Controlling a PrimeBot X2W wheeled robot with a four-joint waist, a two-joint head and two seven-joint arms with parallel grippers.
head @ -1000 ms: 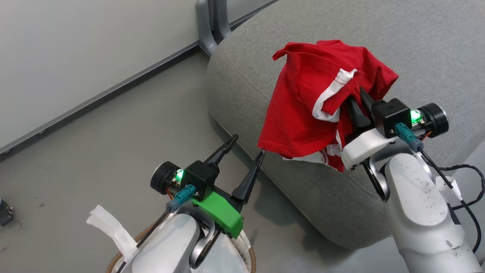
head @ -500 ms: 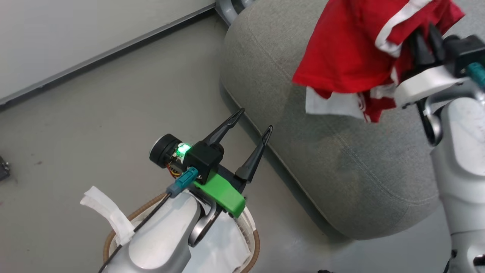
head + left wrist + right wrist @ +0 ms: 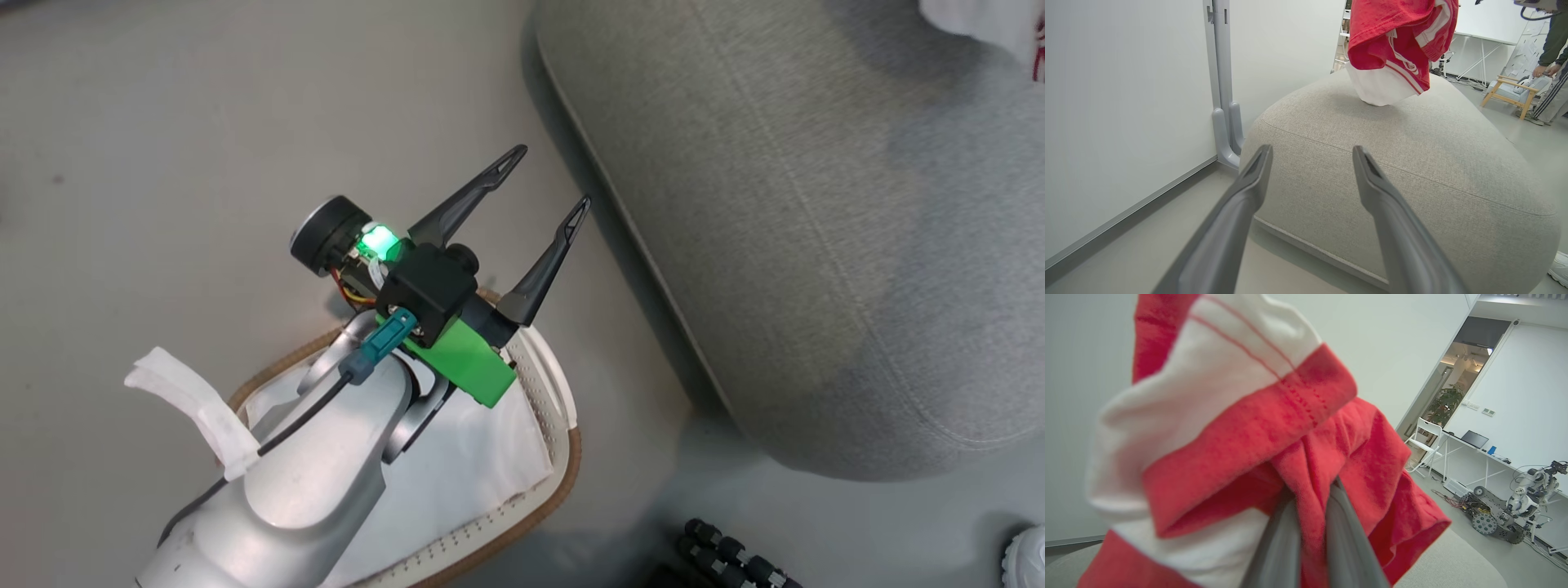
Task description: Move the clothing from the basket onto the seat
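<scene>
The red clothing [image 3: 1392, 38] with white trim hangs in the air over the grey seat [image 3: 1412, 163], its lowest white fold just touching or nearly touching the cushion top. In the right wrist view my right gripper [image 3: 1312, 494] is shut on a bunched red fold of the clothing [image 3: 1274, 445], which drapes over its fingers. The head view catches a white and red scrap of the clothing [image 3: 992, 20] at its top right corner, above the seat [image 3: 816, 204]. My left gripper [image 3: 544, 184] stands open and empty over the floor beside the seat, above the basket [image 3: 563, 408] with its white liner.
A grey post foot [image 3: 1227, 126] stands against the white wall left of the seat. A person [image 3: 1549, 65] stands near a small wooden chair [image 3: 1508, 92] in the far right background. Dark ribbed equipment [image 3: 727, 555] lies on the floor near the basket.
The head camera has tilted down, so the basket shows more and the clothing and right arm have slid out past the top right. The left gripper stays open.
</scene>
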